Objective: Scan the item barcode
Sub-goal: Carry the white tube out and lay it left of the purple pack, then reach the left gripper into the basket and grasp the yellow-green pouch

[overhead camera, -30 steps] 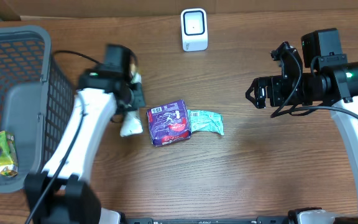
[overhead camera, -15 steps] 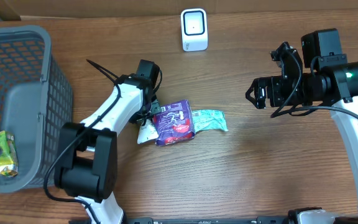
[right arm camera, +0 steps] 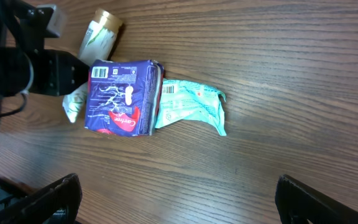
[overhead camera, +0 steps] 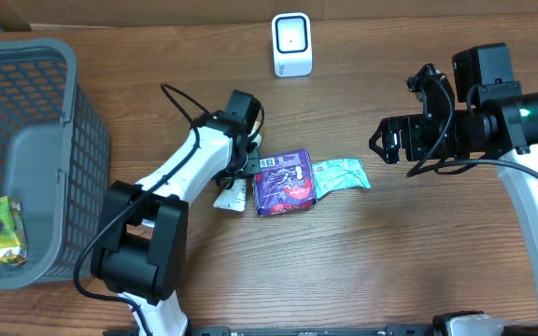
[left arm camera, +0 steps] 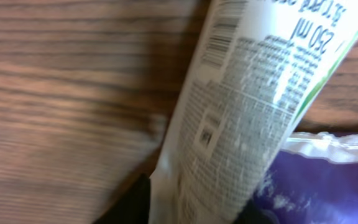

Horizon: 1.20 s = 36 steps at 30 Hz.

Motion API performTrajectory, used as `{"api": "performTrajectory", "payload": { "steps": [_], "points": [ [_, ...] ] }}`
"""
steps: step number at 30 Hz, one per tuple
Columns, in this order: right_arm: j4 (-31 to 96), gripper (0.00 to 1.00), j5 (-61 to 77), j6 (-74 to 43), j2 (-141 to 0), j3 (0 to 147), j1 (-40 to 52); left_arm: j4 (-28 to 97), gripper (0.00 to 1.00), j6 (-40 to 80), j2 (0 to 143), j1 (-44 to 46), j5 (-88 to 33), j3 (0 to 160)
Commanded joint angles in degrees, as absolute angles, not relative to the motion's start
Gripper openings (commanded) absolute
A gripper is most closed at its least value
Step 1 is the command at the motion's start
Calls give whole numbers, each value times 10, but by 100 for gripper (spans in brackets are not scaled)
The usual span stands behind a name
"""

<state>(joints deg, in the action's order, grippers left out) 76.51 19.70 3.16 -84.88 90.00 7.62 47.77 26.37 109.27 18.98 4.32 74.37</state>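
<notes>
Left arm (overhead camera: 171,182) is the one in play. It reaches out low across the worktop (overhead camera: 390,252) with its wrist bent down right over the white tube (overhead camera: 233,194). The tube lies flat, hard against the left edge of the purple packet (overhead camera: 285,182). A teal packet (overhead camera: 341,175) sits on that packet's other side.

The tube's long axis runs from its crimped tail on the robot's side away toward the far edge, tilted a touch. The gold cap end pokes out beyond the wrist in the right wrist view. So the left jaws sit across the middle of the tube, with the tail on one side and the cap on the other.

How far apart are they? Only a little, though I can't tell whether they're moving. The left wrist camera is so close that it shows only blurred print, a barcode near the top of the tube, a dark shape at the bottom, bare worktop and part of the purple packet. Whether they have hold of the tube isn't visible either.

The scanner (overhead camera: 291,44) stands at the far edge, beyond the left jaws and slightly to the right. My read is that the left arm is far nearer to both the tube and the scanner. Any lift would have to swing that printed face round toward the scanner.

Right arm (overhead camera: 521,121) hangs high and well apart on its own side. The right jaws are spread wide with nothing in them, pointing in toward the packets. The basket (overhead camera: 73,112) waits off to the left.
</notes>
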Motion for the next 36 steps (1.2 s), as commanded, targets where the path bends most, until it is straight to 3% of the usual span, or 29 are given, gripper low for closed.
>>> {"api": "performTrajectory", "payload": {
  "steps": [1,7,9,11,19,25,32,36],
  "points": [
    [764,100,202,30,-849,898,79,519,31,244,1093,179,74,812],
    [765,100,203,30,-849,898,79,654,52,191,1071,171,79,999],
    [765,100,203,30,-849,898,79,689,78,178,1063,171,79,1056],
    [765,100,203,30,-849,898,79,724,85,175,1051,168,81,1114],
    [766,100,203,30,-849,898,79,839,87,210,970,57,87,1278],
    [762,100,202,32,-849,898,79,914,89,227,917,-135,119,1280],
    [759,100,196,32,-849,898,79,914,98,230,938,-336,138,1180],
    [756,100,196,32,-849,898,79,847,100,255,949,-383,135,1071]
  ]
}}
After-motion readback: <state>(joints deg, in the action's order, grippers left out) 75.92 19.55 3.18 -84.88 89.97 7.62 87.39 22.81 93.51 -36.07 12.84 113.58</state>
